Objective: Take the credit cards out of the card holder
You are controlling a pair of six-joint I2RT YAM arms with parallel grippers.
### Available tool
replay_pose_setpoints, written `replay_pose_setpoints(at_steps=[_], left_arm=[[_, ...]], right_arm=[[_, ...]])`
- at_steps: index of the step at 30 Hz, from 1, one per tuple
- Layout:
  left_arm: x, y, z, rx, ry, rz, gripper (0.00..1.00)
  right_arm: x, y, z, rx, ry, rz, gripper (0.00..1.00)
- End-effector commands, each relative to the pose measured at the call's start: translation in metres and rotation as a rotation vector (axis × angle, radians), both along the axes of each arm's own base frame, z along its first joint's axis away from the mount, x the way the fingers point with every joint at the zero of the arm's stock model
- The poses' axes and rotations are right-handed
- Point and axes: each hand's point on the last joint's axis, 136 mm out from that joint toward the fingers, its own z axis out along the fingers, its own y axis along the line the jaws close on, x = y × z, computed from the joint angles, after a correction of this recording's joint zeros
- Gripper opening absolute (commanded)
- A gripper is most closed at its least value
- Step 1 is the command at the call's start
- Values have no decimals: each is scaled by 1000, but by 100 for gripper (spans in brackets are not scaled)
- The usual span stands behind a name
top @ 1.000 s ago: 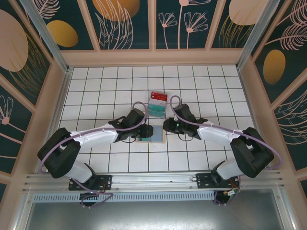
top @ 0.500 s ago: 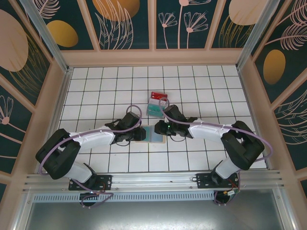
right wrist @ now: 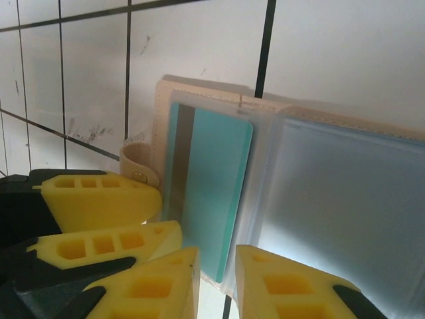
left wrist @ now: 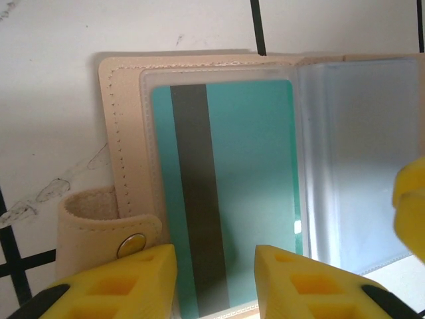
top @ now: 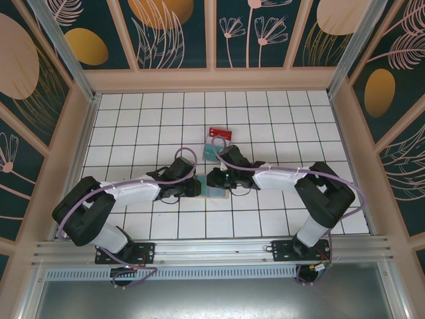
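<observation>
The card holder (top: pixel 220 192) lies open on the tiles between both grippers, tan with clear sleeves (left wrist: pixel 126 133) (right wrist: pixel 345 193). A teal credit card (left wrist: pixel 252 186) (right wrist: pixel 212 179) with a dark stripe sits in its left sleeve. My left gripper (left wrist: pixel 216 266) (top: pixel 197 188) is open, its fingers (right wrist: pixel 99 199) standing over the holder's edge by the snap tab (left wrist: pixel 99 222). My right gripper (right wrist: pixel 218 266) (top: pixel 211 179) is open only narrowly, with the teal card's corner and the sleeve edge in the gap. A red credit card (top: pixel 220 133) and another teal one (top: pixel 211 152) lie just beyond the holder.
White tiled floor (top: pixel 133 126) with dark grout lines, boxed in by patterned walls (top: pixel 60 100) and a metal rail (top: pixel 212 249) at the near edge. Bare tiles stretch to the left, right and back.
My right gripper has swung left and down onto the holder, its jaws narrowing a little. The left gripper shifted slightly along the holder's left edge.
</observation>
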Motion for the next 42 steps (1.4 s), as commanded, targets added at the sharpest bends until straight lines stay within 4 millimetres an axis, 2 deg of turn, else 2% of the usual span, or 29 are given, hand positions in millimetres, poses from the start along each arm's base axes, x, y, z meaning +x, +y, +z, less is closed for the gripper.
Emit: replay_pose_setpoints(at_steps=[1, 11, 26, 42], left_arm=[[-7, 3, -12, -3, 46, 12, 38], [-9, -1, -11, -27, 58, 4, 37], [-12, -2, -14, -28, 74, 0, 37], [-12, -7, -15, -47, 88, -14, 37]], right_arm=[[-1, 13, 5, 41, 23, 19, 23], [-4, 16, -10, 47, 87, 32, 20], [-6, 5, -34, 7, 177, -9, 15], [-7, 9, -34, 47, 191, 11, 15]])
